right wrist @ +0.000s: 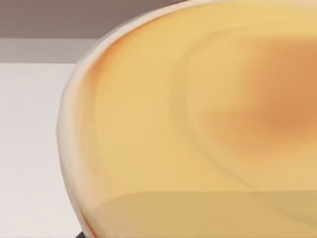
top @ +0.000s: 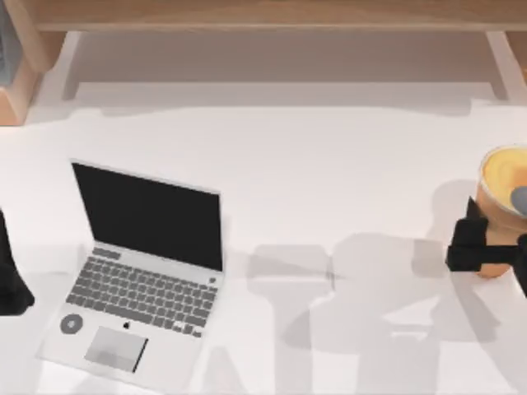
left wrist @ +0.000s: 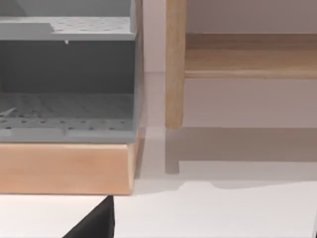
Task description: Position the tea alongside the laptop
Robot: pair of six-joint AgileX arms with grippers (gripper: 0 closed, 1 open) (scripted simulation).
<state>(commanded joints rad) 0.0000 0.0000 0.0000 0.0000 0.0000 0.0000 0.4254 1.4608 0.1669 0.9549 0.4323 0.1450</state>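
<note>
The tea (top: pixel 502 177) is a cup of orange-yellow drink with a round yellow top, at the table's far right edge. My right gripper (top: pixel 492 251) grips its lower body, with a black finger (top: pixel 468 243) pressed on the cup's left side. In the right wrist view the tea (right wrist: pixel 198 124) is very close to the camera. The laptop (top: pixel 144 263) lies open on the left half of the table, black screen up, grey keyboard and trackpad toward the front. My left gripper (top: pixel 10 276) sits parked at the left edge, just left of the laptop.
A wooden shelf frame (top: pixel 272 16) runs along the back of the table. The left wrist view shows a grey perforated rack (left wrist: pixel 67 74) on a wooden base and a wooden post (left wrist: pixel 174 64). A wide stretch of white table (top: pixel 329 189) separates laptop and cup.
</note>
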